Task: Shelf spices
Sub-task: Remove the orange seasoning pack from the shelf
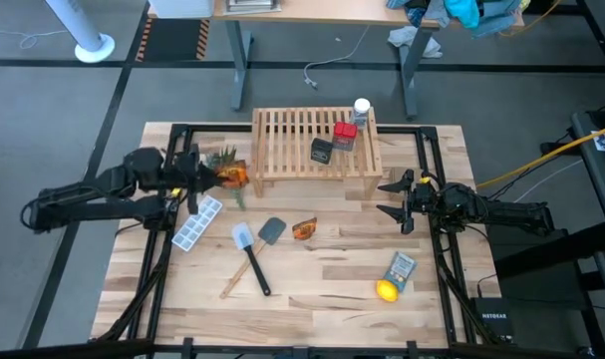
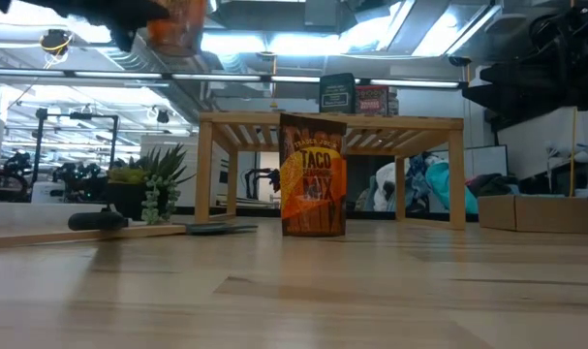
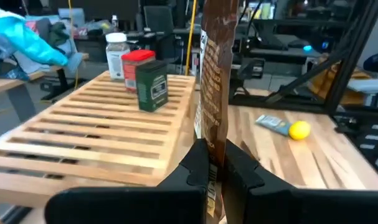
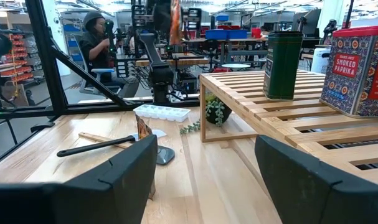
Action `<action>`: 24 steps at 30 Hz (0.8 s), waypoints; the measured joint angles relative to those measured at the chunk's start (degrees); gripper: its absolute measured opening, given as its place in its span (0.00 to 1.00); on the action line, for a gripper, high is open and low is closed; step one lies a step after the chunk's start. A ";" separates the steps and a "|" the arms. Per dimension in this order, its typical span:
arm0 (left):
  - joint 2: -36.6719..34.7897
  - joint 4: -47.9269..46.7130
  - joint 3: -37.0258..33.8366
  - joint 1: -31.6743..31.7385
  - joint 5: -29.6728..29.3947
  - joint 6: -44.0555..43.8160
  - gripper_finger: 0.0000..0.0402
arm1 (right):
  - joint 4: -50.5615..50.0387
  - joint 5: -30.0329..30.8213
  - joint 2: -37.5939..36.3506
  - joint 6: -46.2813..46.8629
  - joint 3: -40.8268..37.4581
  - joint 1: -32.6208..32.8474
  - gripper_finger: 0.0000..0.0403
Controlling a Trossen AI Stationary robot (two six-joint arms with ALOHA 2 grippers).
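— What are you holding?

— Your left gripper (image 1: 214, 176) is clamping an amber-orange spice packet (image 1: 231, 176) upright, hanging off the shelf's (image 1: 287, 145) left end, near the table's left edge.

— And the other arm?

— Your right gripper (image 1: 393, 197) is hovering with jaws apart by the shelf's right end. A taco mix packet (image 1: 304, 229) is standing mid-table.

Pale slatted wooden shelf (image 1: 297, 148), matt plank bench (image 1: 332, 269), glossy crinkled amber packet (image 2: 313, 176), shiny green tin (image 4: 283, 65), clear plastic white-capped bottle (image 3: 116, 55), matt black fingers (image 3: 240, 167)
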 joint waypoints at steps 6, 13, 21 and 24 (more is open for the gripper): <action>-1.16 0.38 -6.35 -10.15 -9.50 -5.38 0.01 | -0.01 -0.02 -0.01 0.02 -0.01 0.00 0.69; 3.96 16.77 -15.73 -19.49 -16.84 -7.20 0.01 | -0.02 -0.02 -0.02 1.42 0.00 -0.01 0.69; 14.09 28.33 -19.76 -26.34 -23.70 -10.05 0.01 | -0.02 -0.02 0.00 1.46 0.00 0.00 0.69; 19.11 32.82 -19.77 -28.07 -25.95 -10.43 0.01 | -0.02 -0.02 -0.01 1.46 0.00 -0.01 0.69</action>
